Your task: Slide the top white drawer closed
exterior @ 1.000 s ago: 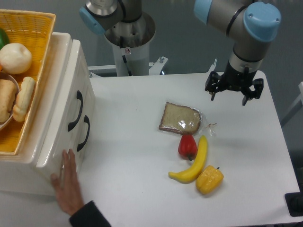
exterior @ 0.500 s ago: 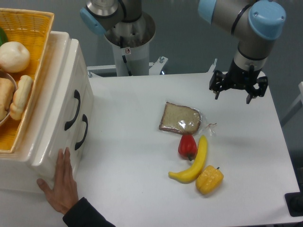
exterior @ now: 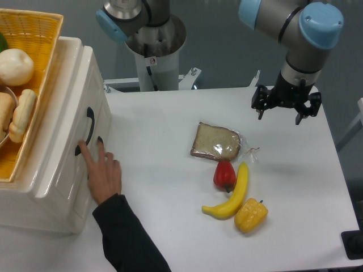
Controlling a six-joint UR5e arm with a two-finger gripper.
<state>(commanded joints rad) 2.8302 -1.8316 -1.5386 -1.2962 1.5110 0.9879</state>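
- The top white drawer (exterior: 76, 122) sits in the cream cabinet (exterior: 57, 187) at the worktop's (exterior: 170, 124) left edge; its front looks flush or nearly flush, so closing seems about done, though that is hard to judge.
- A person's hand (exterior: 102, 173) in a dark sleeve rests on the cabinet front, fingers by the black handle (exterior: 85, 131), covering the lower handle.
- A yellow wicker basket (exterior: 25, 85) of food sits on top.
- The gripper (exterior: 286, 110) hovers well apart over the far right side, jaws spread and empty.
- Between them lie bagged bread (exterior: 216, 141), a red pepper (exterior: 224, 175), a banana (exterior: 232, 195) and a yellow pepper (exterior: 251, 214).
- Any remaining push would need the arm to cross above these, once the hand clears.
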